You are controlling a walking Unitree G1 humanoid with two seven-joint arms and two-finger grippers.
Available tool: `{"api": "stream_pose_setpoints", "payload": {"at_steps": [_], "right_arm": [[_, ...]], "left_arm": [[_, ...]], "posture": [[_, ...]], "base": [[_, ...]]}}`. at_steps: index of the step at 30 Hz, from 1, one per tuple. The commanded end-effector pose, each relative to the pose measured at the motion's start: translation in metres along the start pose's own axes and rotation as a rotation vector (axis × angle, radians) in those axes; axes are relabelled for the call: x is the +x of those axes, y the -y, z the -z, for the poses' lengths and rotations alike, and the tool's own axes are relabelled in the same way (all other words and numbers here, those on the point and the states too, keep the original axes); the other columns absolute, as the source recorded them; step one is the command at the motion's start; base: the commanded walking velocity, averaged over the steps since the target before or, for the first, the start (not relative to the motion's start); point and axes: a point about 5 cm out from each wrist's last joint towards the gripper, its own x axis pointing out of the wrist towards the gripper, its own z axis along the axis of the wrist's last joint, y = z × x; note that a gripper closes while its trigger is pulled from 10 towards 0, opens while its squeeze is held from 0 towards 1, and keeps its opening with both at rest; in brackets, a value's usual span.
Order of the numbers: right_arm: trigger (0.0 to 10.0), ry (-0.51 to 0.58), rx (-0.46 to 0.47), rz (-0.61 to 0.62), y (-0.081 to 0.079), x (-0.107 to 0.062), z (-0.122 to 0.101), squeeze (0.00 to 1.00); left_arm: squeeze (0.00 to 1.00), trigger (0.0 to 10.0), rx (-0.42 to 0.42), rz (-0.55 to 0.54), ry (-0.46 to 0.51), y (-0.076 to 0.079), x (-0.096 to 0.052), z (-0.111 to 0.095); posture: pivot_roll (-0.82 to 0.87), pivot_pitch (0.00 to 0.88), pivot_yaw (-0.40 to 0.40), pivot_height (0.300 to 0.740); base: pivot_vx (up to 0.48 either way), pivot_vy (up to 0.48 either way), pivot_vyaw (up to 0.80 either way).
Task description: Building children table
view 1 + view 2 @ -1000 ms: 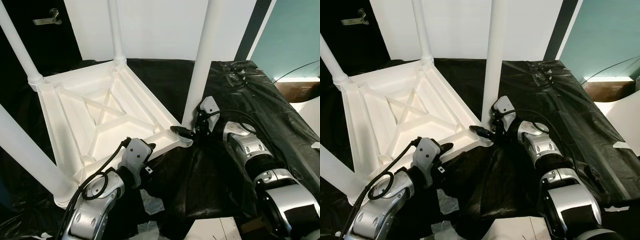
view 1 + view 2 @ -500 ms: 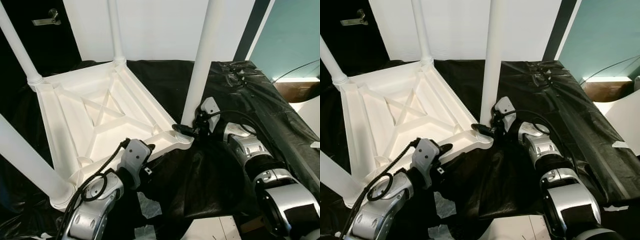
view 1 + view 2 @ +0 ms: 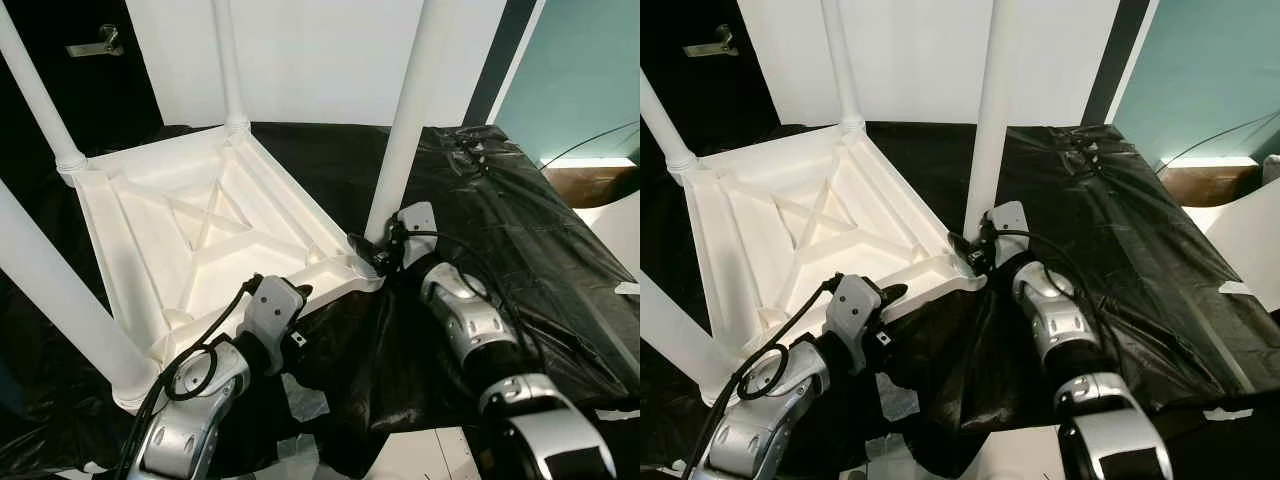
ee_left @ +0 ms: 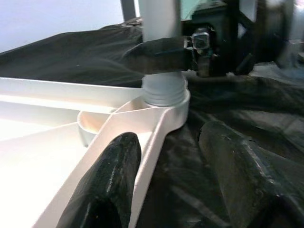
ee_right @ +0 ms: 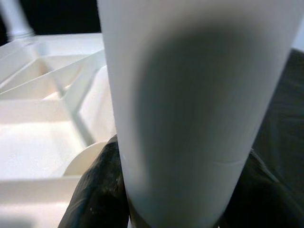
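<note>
A: Where does the job stand?

B: The white children's table (image 3: 200, 235) lies upside down on a surface covered in black plastic sheeting (image 3: 520, 210), all four legs pointing up. The near right leg (image 3: 405, 120) stands in the corner socket (image 3: 365, 270) nearest the robot's right side.

A: Right tool?

B: The right tool (image 3: 372, 255) is clamped on that leg just above the threaded collar, one black finger on each side of the tube. In the right wrist view the fingers (image 5: 97, 190) hug the white tube with no gap showing.

A: Left tool?

B: The left tool (image 4: 166, 171) has its fingers apart, straddling the table's near rim a little way from that corner. One finger (image 4: 107, 185) is over the rim on the inside, the other is outside above the plastic. Whether they actually press on the rim, I cannot tell; nothing is gripped.

A: The step in hand?

B: My reading: seating and tightening this leg. To do it well, keep the tube upright so the thread does not cross, turn in short strokes and re-grip low near the collar. The left tool should brace the rim so the top does not slide on the slick sheet
</note>
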Motion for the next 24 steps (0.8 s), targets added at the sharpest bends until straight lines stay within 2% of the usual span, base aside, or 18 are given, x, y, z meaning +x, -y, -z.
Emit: {"api": "stream_pose_setpoints", "payload": {"at_steps": [1, 4, 5, 6, 7, 9, 10, 14, 15, 18, 19, 23, 24], "right_arm": [[10.0, -0.119, 0.044, 0.073, -0.002, -0.009, 0.027, 0.00], [10.0, -0.115, 0.078, 0.141, -0.012, -0.009, 0.028, 0.00], [10.0, -0.107, 0.090, 0.115, -0.024, -0.008, 0.026, 0.00], [10.0, -0.107, 0.090, 0.115, -0.024, -0.008, 0.026, 0.00], [10.0, -0.094, 0.093, 0.098, -0.033, -0.007, 0.023, 0.00], [10.0, -0.085, 0.095, 0.086, -0.038, -0.008, 0.021, 0.00], [10.0, -0.066, 0.098, 0.086, -0.037, -0.009, 0.015, 0.00], [10.0, -0.066, 0.102, 0.099, -0.034, -0.009, 0.014, 0.00], [10.0, -0.061, 0.099, 0.114, -0.031, -0.010, 0.013, 0.09], [10.0, -0.059, 0.097, 0.125, -0.030, -0.011, 0.012, 0.09], [10.0, -0.048, 0.102, 0.137, -0.027, -0.012, 0.010, 1.00], [10.0, -0.026, 0.089, 0.160, -0.010, -0.021, 0.005, 1.00], [10.0, -0.026, 0.089, 0.160, -0.010, -0.021, 0.005, 1.00]], "left_arm": [[0.00, 10.0, 0.007, -0.100, -0.008, -0.007, 0.002, 0.003], [0.00, 10.0, 0.011, -0.113, -0.004, -0.008, 0.004, 0.003], [0.00, 10.0, 0.011, -0.124, 0.001, -0.009, 0.004, 0.002], [0.00, 10.0, 0.011, -0.124, 0.001, -0.009, 0.004, 0.002], [0.00, 10.0, 0.009, -0.134, 0.006, -0.009, 0.005, 0.002], [0.00, 10.0, 0.007, -0.140, 0.010, -0.010, 0.005, 0.002], [0.00, 10.0, -0.014, -0.149, 0.017, -0.008, 0.006, 0.002], [0.00, 10.0, -0.019, -0.150, 0.017, -0.008, 0.006, 0.003], [0.00, 10.0, -0.020, -0.159, 0.017, -0.008, 0.005, 0.003], [0.00, 10.0, -0.019, -0.166, 0.016, -0.008, 0.004, 0.003], [0.00, 10.0, -0.021, -0.177, 0.017, -0.009, 0.003, 0.002], [0.00, 10.0, -0.030, -0.173, 0.021, -0.009, 0.000, 0.001], [0.00, 10.0, -0.030, -0.173, 0.021, -0.009, 0.000, 0.001]], "posture": [[0.16, 0.027, -0.061, 0.740], [0.16, 0.022, -0.063, 0.740], [0.16, 0.021, -0.065, 0.740], [0.16, 0.021, -0.065, 0.740], [0.16, 0.019, -0.063, 0.740], [0.16, 0.019, -0.063, 0.740], [0.15, 0.024, -0.058, 0.740], [0.15, 0.024, -0.058, 0.740], [0.16, 0.024, -0.057, 0.740], [0.16, 0.024, -0.057, 0.740], [0.16, 0.027, -0.054, 0.740], [0.16, 0.034, -0.058, 0.740], [0.16, 0.034, -0.058, 0.740]], "base": [[0.000, 0.000, 0.00], [0.000, 0.000, 0.00], [0.000, 0.000, 0.00], [0.000, 0.000, 0.00], [0.000, 0.000, 0.00], [0.000, 0.000, 0.00], [0.000, 0.000, 0.00], [0.000, 0.000, 0.00], [0.000, 0.000, 0.00], [0.000, 0.000, 0.00], [0.000, 0.000, 0.00], [0.000, 0.000, 0.00], [0.000, 0.000, 0.00]]}}
